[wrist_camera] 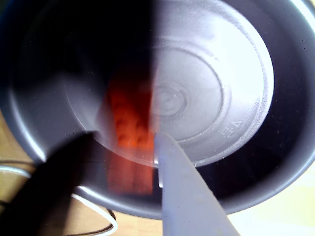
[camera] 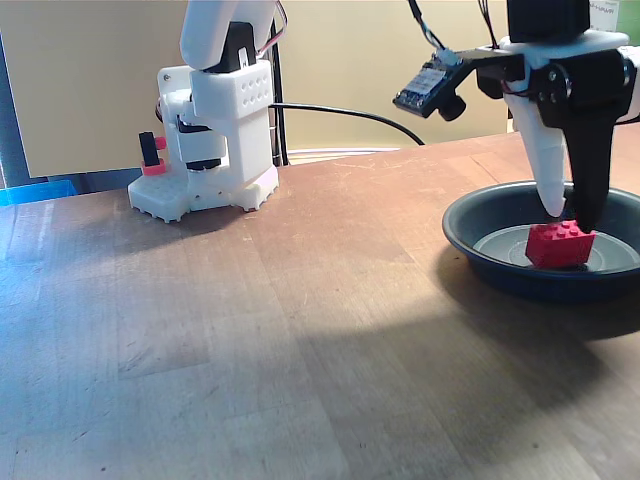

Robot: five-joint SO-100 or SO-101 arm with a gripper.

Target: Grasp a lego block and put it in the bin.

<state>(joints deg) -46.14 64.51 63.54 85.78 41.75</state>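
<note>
Inside the wide shallow dark grey metal bin (camera: 470,232) | small bright red studded plastic lego block (camera: 560,243) rests on the bin floor | white and black fingers (camera: 568,213) just above, slightly parted, grip unclear | delivery looks done; retreat remains

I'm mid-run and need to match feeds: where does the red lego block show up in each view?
Wrist view: the lego block is a blurred red shape left of centre, low in the picture, beside the pale claw finger.
Fixed view: it sits at the right edge, inside the bin, just under the claw.
Shared landmark: the bin's ringed floor, in both views.
</note>
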